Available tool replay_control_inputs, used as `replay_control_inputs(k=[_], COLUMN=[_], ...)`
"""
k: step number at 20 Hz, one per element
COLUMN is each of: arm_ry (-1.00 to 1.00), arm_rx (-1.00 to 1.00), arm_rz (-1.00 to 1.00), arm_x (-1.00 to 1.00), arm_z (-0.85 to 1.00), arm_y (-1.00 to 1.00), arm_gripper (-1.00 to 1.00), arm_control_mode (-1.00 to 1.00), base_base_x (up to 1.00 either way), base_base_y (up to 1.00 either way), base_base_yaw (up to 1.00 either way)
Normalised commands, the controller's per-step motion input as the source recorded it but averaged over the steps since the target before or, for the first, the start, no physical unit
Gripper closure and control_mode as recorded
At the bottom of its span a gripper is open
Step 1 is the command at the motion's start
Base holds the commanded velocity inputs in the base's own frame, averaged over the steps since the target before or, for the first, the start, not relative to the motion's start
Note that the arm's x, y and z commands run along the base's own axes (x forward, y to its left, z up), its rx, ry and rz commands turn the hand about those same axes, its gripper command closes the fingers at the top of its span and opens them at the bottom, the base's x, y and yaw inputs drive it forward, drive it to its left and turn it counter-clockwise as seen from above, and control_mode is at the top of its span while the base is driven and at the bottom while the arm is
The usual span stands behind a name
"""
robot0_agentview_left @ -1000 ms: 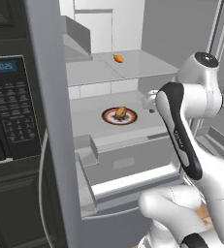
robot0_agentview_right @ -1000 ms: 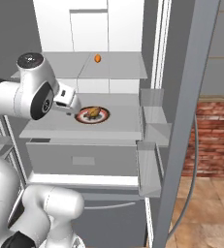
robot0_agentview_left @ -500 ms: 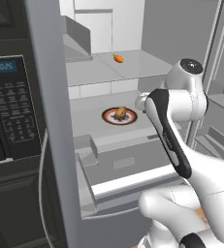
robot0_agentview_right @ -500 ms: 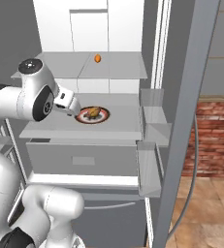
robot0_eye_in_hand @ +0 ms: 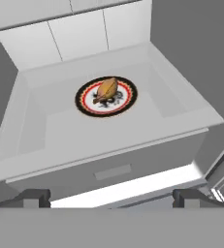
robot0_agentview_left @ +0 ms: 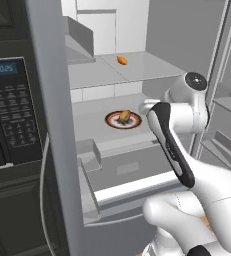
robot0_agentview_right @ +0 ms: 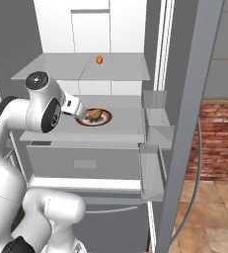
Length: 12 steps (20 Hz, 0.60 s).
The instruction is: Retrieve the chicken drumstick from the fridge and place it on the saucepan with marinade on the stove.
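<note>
The chicken drumstick (robot0_eye_in_hand: 107, 90), golden-brown and lumpy, lies on a red-rimmed plate (robot0_eye_in_hand: 124, 104) on the middle shelf of the open fridge (robot0_agentview_right: 120, 127). The drumstick (robot0_agentview_left: 124, 117) shows from both base views (robot0_agentview_right: 94, 114). My gripper (robot0_eye_in_hand: 112, 199) is open with nothing between its fingers, above the shelf's front edge and short of the plate. From the right base view the hand (robot0_agentview_right: 75, 108) reaches in from the left, close beside the plate. The saucepan and the stove are out of view.
A small bright orange oval item (robot0_agentview_left: 122, 60) sits on the upper shelf. A black microwave with keypad (robot0_agentview_left: 9, 110) stands left of the fridge. Door bins (robot0_agentview_right: 155, 123) jut out on the right, and a grey drawer front (robot0_agentview_right: 86, 160) lies under the shelf.
The arm has leaned further into the fridge, carrying the hand a little closer to the plate. The jaws stayed open; the drumstick and plate have not moved.
</note>
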Motion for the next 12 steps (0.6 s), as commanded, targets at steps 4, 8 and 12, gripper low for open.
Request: replay_control_inputs(k=[4, 8, 12], arm_ry=[-0.05, 0.00, 0.01], arm_rx=[0.00, 0.00, 0.00], arm_rz=[0.00, 0.00, 0.00], arm_x=[0.54, 0.53, 0.47], arm_z=[-0.35, -0.20, -0.03], arm_y=[0.00, 0.00, 0.00], arm_gripper=[-1.00, -1.00, -1.00], arm_control_mode=[-1.00, -1.00, -1.00], base_base_x=[0.00, 0.00, 0.00], base_base_y=[0.00, 0.00, 0.00], base_base_yaw=[0.00, 0.00, 0.00])
